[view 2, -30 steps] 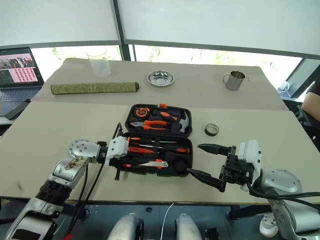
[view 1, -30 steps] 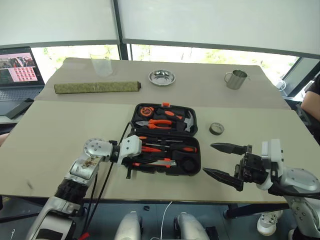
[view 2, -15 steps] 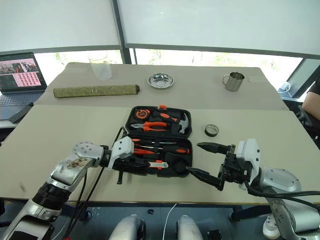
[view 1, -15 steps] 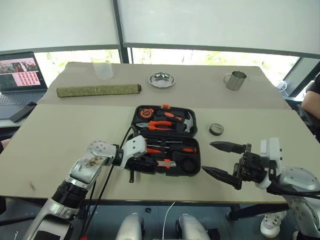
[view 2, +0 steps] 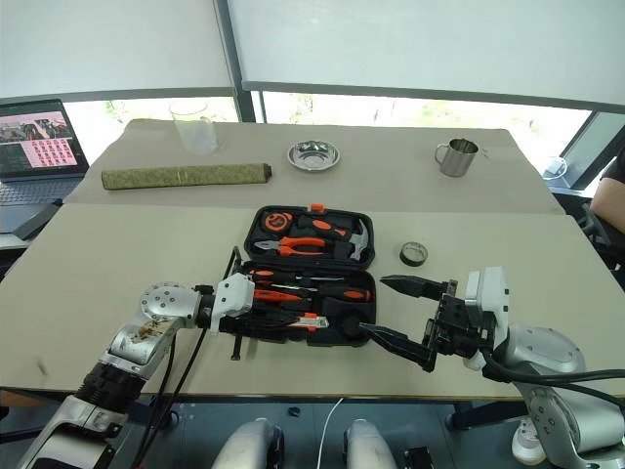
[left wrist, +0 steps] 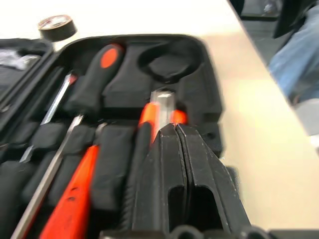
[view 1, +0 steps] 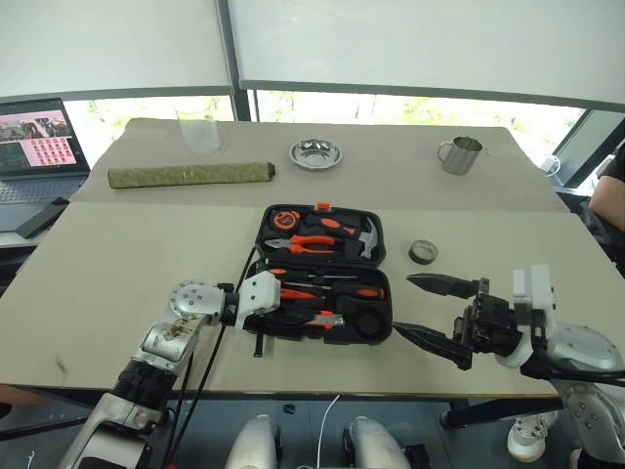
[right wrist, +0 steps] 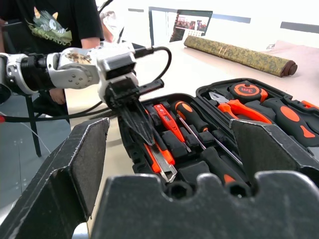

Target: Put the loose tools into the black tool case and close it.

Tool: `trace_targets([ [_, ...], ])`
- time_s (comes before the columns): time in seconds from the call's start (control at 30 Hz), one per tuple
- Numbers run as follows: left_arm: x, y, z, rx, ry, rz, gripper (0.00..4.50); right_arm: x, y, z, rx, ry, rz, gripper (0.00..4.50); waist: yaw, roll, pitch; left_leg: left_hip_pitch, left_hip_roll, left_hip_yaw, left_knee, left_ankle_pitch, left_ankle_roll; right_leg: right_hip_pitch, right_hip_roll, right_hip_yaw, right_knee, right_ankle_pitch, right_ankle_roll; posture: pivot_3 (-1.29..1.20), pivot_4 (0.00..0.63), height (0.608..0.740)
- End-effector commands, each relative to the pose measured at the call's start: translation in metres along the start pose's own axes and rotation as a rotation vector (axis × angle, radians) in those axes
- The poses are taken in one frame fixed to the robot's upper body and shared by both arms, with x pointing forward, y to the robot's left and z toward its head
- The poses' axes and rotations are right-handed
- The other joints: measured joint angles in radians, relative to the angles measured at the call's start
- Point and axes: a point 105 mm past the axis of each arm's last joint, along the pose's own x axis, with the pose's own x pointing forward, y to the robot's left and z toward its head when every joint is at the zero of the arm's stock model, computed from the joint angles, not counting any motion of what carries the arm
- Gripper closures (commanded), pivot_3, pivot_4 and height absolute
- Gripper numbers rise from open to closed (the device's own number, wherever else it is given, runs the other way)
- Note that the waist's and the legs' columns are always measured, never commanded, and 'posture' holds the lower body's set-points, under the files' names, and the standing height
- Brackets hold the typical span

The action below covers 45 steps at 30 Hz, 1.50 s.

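We're seating the utility knife [left wrist: 162,107] in the tool case [view 1: 381,327], left jaws [left wrist: 175,130] clenched, empty. Right jaws [view 1: 432,311] released; tape roll [view 1: 422,251] at its 12 o'clock is needing pickup next.

Left gripper [left wrist: 175,130] jaws pressed together — right gripper [view 1: 430,310] jaws wide apart

Counting what is sitting on the table

One black tool case [view 1: 383,256] is lying open, holding two screwdrivers [view 1: 342,290], one utility knife [view 1: 317,319], one pliers [view 1: 311,242] and one hammer [view 1: 368,235]; one tape roll [view 1: 423,252], one steel mug [view 1: 461,154], one steel bowl [view 1: 315,152], one glass [view 1: 199,130], one rolled green mat [view 1: 189,175] and one laptop [view 1: 37,147] are standing around it
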Motion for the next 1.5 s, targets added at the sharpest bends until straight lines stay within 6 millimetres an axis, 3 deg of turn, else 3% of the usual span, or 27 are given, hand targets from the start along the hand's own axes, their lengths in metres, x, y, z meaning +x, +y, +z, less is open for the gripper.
trace_targets([
  [0.03, 0.005, -0.003, -0.010, -0.039, 0.039, 0.009, 4.44, 0.001, 0.006, 0.006, -0.013, -0.015, 0.017, 0.00, 0.002, 0.000, 0.000, 0.000, 0.000, 0.000, 0.000, 0.000, 0.000, 0.000, 0.000, 0.000, 0.000, 0.000, 0.000, 0.00, 0.150, 0.740],
  [0.17, 0.008, -0.006, -0.020, -0.084, 0.076, 0.012, 4.44, 0.001, 0.007, 0.005, -0.008, -0.016, 0.018, 0.00, 0.002, 0.000, 0.000, 0.001, 0.000, 0.000, 0.000, 0.000, 0.000, 0.001, 0.000, 0.000, 0.000, 0.000, 0.000, 0.00, 0.150, 0.740],
  [0.4, 0.008, -0.012, -0.051, -0.378, 0.214, 0.075, 4.44, 0.000, 0.008, 0.005, -0.001, -0.014, 0.020, 0.00, -0.002, 0.001, -0.001, 0.003, 0.000, 0.000, 0.000, 0.000, 0.000, 0.003, 0.000, 0.000, 0.000, -0.001, 0.001, 0.00, 0.150, 0.740],
  [0.57, 0.008, -0.030, -0.062, -0.369, 0.281, 0.004, 4.44, 0.000, 0.008, 0.006, 0.002, -0.017, 0.021, 0.00, -0.002, 0.003, -0.003, 0.006, 0.000, 0.000, -0.001, 0.000, 0.000, 0.005, 0.000, 0.001, 0.000, -0.002, -0.001, 0.00, 0.150, 0.740],
  [0.67, 0.008, -0.034, -0.056, -0.327, 0.237, -0.016, 4.44, -0.001, 0.008, 0.005, 0.003, -0.014, 0.019, 0.00, -0.004, 0.002, -0.005, 0.007, 0.000, 0.000, -0.003, 0.000, 0.000, 0.005, 0.000, 0.001, 0.000, -0.006, -0.007, 0.00, 0.150, 0.740],
  [0.9, -0.010, -0.025, -0.030, -0.144, 0.054, 0.002, 4.44, -0.005, 0.005, 0.003, -0.003, -0.006, 0.004, 0.00, -0.021, 0.000, -0.005, 0.010, 0.000, 0.001, -0.012, 0.000, 0.000, 0.004, 0.000, 0.002, 0.000, -0.007, -0.005, 0.00, 0.150, 0.740],
  [1.07, -0.020, -0.037, -0.049, -0.137, 0.154, -0.067, 4.44, -0.005, 0.003, 0.002, 0.000, -0.005, 0.005, 0.00, -0.036, 0.000, -0.005, 0.012, 0.001, 0.001, -0.017, -0.001, 0.001, 0.003, 0.001, 0.002, 0.000, -0.009, -0.007, 0.00, 0.150, 0.740],
  [1.3, -0.015, -0.029, -0.045, -0.177, 0.130, -0.050, 4.44, -0.003, -0.002, -0.001, 0.001, -0.001, 0.012, 0.00, -0.034, 0.000, -0.005, 0.013, 0.001, 0.001, -0.016, -0.003, 0.002, 0.004, 0.001, 0.002, 0.000, -0.011, -0.006, 0.00, 0.150, 0.740],
  [1.4, -0.017, -0.017, -0.031, -0.185, 0.052, -0.001, 4.44, -0.005, -0.006, -0.001, -0.007, 0.001, 0.006, 0.00, -0.031, 0.000, -0.005, 0.013, 0.000, 0.001, -0.016, -0.003, 0.002, 0.004, 0.001, 0.002, 0.000, -0.011, -0.006, 0.00, 0.150, 0.740],
  [1.5, -0.038, 0.003, 0.001, -0.184, -0.133, 0.134, 3.75, -0.015, -0.014, 0.000, -0.015, -0.013, -0.056, 0.00, -0.029, -0.001, -0.003, 0.012, 0.001, 0.001, -0.016, -0.003, 0.002, 0.003, 0.001, 0.002, 0.000, -0.011, -0.006, 0.00, 0.150, 0.740],
])
